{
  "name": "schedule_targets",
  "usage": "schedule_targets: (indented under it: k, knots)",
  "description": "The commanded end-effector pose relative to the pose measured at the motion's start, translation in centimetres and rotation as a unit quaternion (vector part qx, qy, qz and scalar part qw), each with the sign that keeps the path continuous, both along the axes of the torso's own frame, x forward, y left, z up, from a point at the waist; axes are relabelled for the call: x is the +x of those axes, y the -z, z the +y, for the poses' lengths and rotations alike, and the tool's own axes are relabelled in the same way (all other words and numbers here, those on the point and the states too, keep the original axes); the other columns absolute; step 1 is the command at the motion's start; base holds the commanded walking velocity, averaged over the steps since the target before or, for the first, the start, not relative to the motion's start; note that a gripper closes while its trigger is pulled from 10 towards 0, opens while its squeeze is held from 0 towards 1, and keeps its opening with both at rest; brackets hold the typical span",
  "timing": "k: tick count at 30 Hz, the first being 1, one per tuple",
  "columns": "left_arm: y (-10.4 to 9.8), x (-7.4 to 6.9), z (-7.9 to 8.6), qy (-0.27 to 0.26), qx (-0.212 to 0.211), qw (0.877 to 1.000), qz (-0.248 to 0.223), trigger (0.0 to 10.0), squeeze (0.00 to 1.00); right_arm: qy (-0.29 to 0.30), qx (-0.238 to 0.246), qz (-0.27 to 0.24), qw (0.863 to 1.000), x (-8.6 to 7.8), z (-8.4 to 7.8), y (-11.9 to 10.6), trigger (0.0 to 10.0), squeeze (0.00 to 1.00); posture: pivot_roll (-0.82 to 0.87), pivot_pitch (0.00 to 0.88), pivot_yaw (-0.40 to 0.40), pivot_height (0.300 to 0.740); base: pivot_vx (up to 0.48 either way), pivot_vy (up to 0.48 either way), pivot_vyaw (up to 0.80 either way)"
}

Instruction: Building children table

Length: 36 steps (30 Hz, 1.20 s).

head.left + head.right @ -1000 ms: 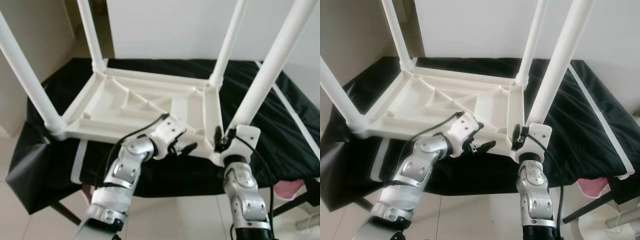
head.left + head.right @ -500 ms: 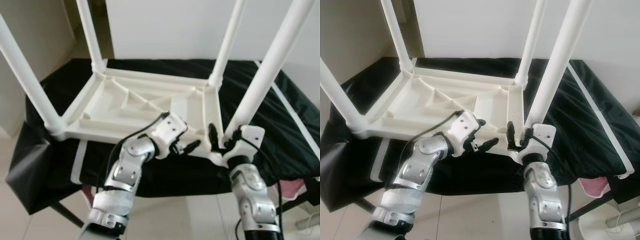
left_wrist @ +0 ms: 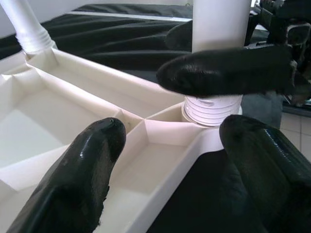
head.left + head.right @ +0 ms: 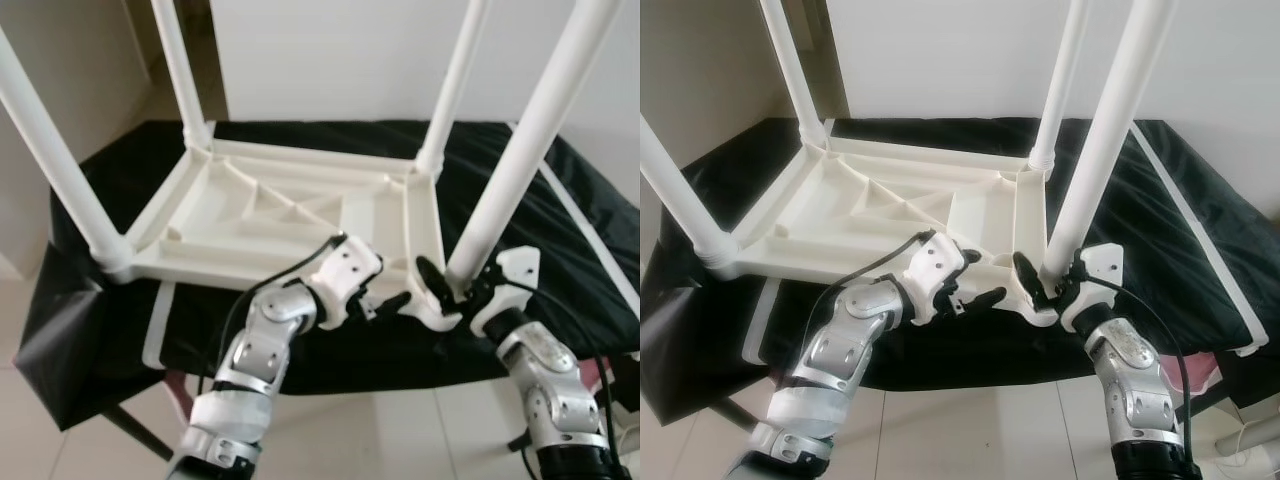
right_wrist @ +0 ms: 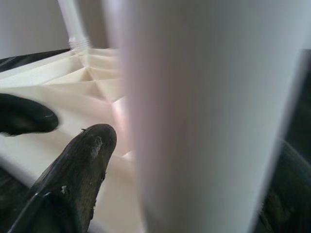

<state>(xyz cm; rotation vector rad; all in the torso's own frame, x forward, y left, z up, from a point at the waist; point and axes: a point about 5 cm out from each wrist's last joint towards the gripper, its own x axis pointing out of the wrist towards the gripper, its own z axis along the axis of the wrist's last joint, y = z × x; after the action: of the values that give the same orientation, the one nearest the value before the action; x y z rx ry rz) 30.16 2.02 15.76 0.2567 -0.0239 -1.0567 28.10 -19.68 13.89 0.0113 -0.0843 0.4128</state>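
Observation:
A white plastic children's table (image 4: 270, 215) lies upside down on a black-covered surface, its four legs pointing up. My right gripper (image 4: 455, 285) is open around the base of the near right leg (image 4: 520, 150), one finger (image 5: 82, 160) on each side of the tube (image 5: 204, 116). My left gripper (image 4: 383, 300) is open at the table's near rim, just left of that corner. Its fingers straddle the rim (image 3: 170, 160) close to the ribbed leg socket (image 3: 212, 108), with a right-gripper finger (image 3: 228, 70) crossing in front.
The black cloth (image 4: 560, 200) drapes over the work surface and hangs down its front. A white strip (image 4: 590, 240) lies along the cloth's right side. A white panel (image 4: 155, 325) hangs at the front left. Pale tiled floor (image 4: 70, 440) lies below, with something pink (image 4: 1205, 370) at the lower right.
My right forearm has swung out to the right while its gripper stays around the near right leg. My left gripper has shifted right along the rim toward that corner.

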Motion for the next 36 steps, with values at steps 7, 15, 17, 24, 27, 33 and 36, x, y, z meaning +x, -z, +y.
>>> schedule_targets:
  k: [7, 15, 17, 24, 27, 33, 36]
  knots:
    - [1.2, -0.3, 0.3, 0.000, 0.015, 1.000, 0.010, 10.0, 0.00, -0.099, -0.051, 0.021, 0.994, 0.7, 0.0, 0.3, 6.5, 0.00, -0.07, 0.000, 0.011, 0.740, 0.000, 0.000, 0.00]
    - [0.9, 0.1, 0.2, -0.010, 0.018, 1.000, 0.001, 10.0, 0.00, -0.126, -0.065, 0.027, 0.990, 1.1, -0.6, 0.5, 0.0, 0.00, -0.05, 0.000, -0.003, 0.740, 0.000, 0.000, 0.00]
    - [0.9, 0.1, 0.3, -0.014, 0.017, 1.000, 0.001, 10.0, 0.00, -0.127, -0.067, 0.030, 0.989, 0.8, -0.7, 0.7, 0.0, 0.00, -0.05, 0.000, -0.005, 0.740, 0.000, 0.000, 0.00]
    - [1.1, 0.5, 1.5, -0.038, 0.015, 0.999, 0.005, 10.0, 0.00, -0.105, -0.040, 0.049, 0.992, -0.2, -1.5, 1.7, 0.0, 0.00, -0.07, 0.000, 0.005, 0.740, 0.000, 0.000, 0.00]
    - [1.2, 0.6, 1.7, -0.040, 0.016, 0.999, 0.006, 10.0, 0.00, -0.101, -0.030, 0.051, 0.993, -0.2, -1.5, 1.8, 0.0, 0.00, -0.07, 0.000, 0.006, 0.740, 0.000, 0.000, 0.00]
    - [1.2, 0.7, 2.0, -0.048, 0.017, 0.999, 0.006, 10.0, 0.00, -0.032, -0.036, 0.029, 0.998, 0.3, -1.9, 1.4, 10.0, 0.00, -0.07, 0.000, -0.001, 0.740, 0.000, 0.000, 0.00]
    - [1.2, 0.6, 2.0, -0.051, 0.016, 0.999, 0.005, 10.0, 0.00, 0.020, -0.043, 0.039, 0.998, 0.6, -2.3, 1.7, 10.0, 0.00, -0.07, 0.000, -0.018, 0.740, 0.000, 0.000, 0.00]
